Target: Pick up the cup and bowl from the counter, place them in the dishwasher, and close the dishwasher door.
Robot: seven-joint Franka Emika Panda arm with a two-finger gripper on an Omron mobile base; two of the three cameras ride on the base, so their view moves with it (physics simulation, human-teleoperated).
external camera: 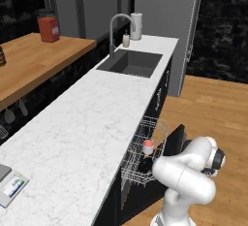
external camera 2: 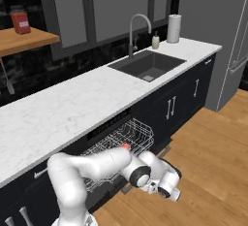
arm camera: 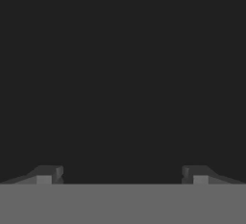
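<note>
The dishwasher stands open under the white marble counter (external camera: pixel 82 123), with its silver wire rack (external camera: pixel 154 129) pulled out. The cup (external camera: pixel 147 147), white with a red-pink top (external camera 2: pixel 125 146), stands upright in the rack. A dark shape (external camera: pixel 145 164) just in front of the cup may be the black bowl; I cannot tell. The black dishwasher door (external camera: pixel 175 137) rises beside the rack, partly lifted. My arm bends low over the floor, with the hand (external camera 2: pixel 164 185) close to the door. In the hand view my gripper (arm camera: pixel 122 175) is open, its fingertips (arm camera: pixel 48 174) wide apart, facing a flat dark surface with nothing between them.
A sink (external camera: pixel 130 63) with a faucet (external camera: pixel 116 26), a soap bottle (external camera: pixel 126 40) and a white roll (external camera: pixel 136 25) lies farther along the counter. A red canister (external camera: pixel 48 27) sits on the wooden shelf (external camera: pixel 29 60). A grey fridge (external camera: pixel 186 36) borders open wood floor (external camera: pixel 218 113).
</note>
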